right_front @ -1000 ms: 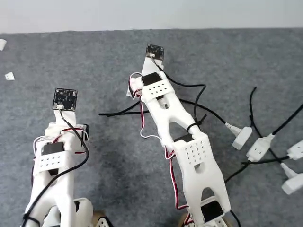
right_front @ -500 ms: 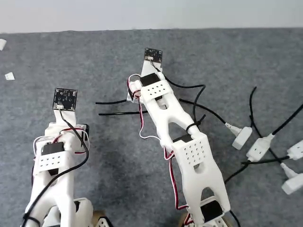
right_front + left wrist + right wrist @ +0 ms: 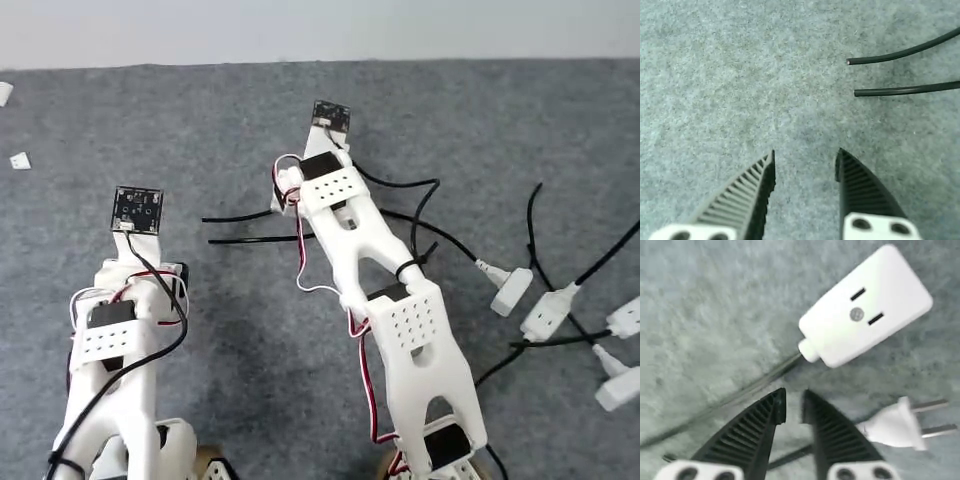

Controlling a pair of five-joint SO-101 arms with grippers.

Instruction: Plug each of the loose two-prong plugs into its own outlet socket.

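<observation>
My right pincer [image 3: 794, 407] hangs over the bench [image 3: 700, 315] toward its far edge, jaws a narrow slit apart, holding nothing. Just beside it lies a white two-prong plug [image 3: 892, 429], prongs pointing right. Just past its tips lies a flat white outlet socket [image 3: 867, 307], face up, with two slots and a round mark. From above, the arm [image 3: 350, 230] hides both. My left pincer [image 3: 805, 165] stands wide and empty, two black cable ends [image 3: 856, 92] beyond it. Near the right edge lie more white pieces [image 3: 545, 315], too small to sort.
</observation>
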